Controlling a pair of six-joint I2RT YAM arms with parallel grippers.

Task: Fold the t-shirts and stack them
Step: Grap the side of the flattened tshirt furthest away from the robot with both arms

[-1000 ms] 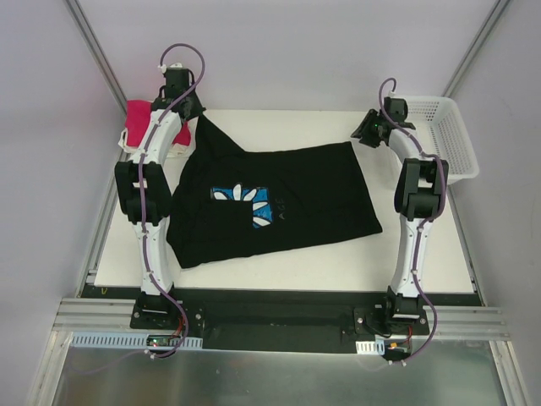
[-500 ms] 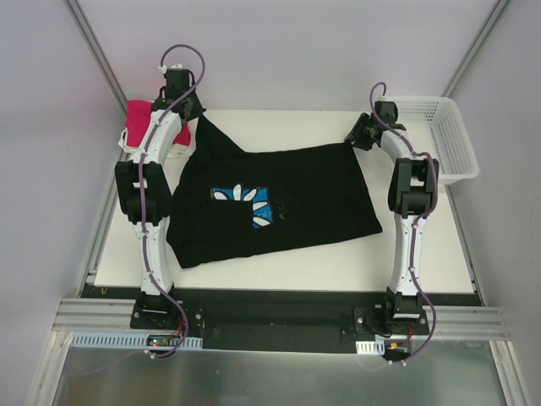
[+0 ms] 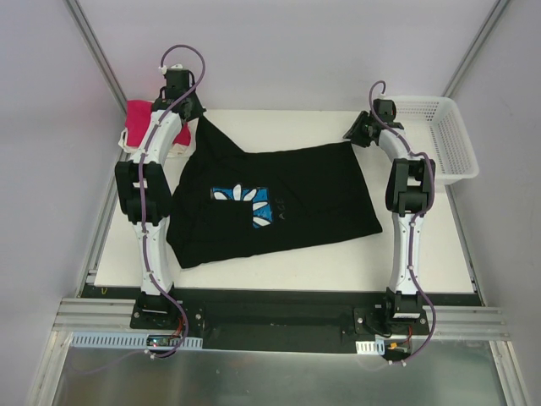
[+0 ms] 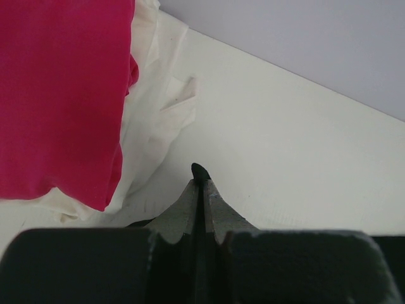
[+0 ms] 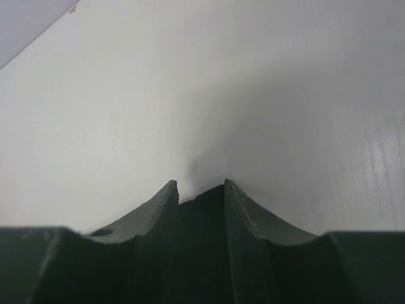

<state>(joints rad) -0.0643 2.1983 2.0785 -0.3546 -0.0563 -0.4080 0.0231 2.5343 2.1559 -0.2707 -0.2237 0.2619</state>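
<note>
Across the middle of the white surface (image 3: 423, 254) lies the black t-shirt (image 3: 313, 194), spread mostly flat, its blue daisy print (image 3: 243, 203) facing up and partly covered by a fold of the cloth. From where I stand, its far-left corner is pulled up off the surface into a peak. The left pincer (image 4: 202, 180) has that corner, with its fingers pressed tight together and only a small tip of black cloth poking out between them. At the far-right corner of the same shirt is the right pincer (image 5: 201, 190). Its fingers stand a little apart, and the gap between them is filled with dark cloth, but it has not yet closed on the shirt.

At the far-left corner of the surface, just beside the left pincer, the magenta t-shirt (image 3: 138, 117) sits on top of the white t-shirts (image 4: 158, 120), whose edges spill out beneath it. A white mesh basket (image 3: 456, 144) stands at the far right, apart from the black shirt.
</note>
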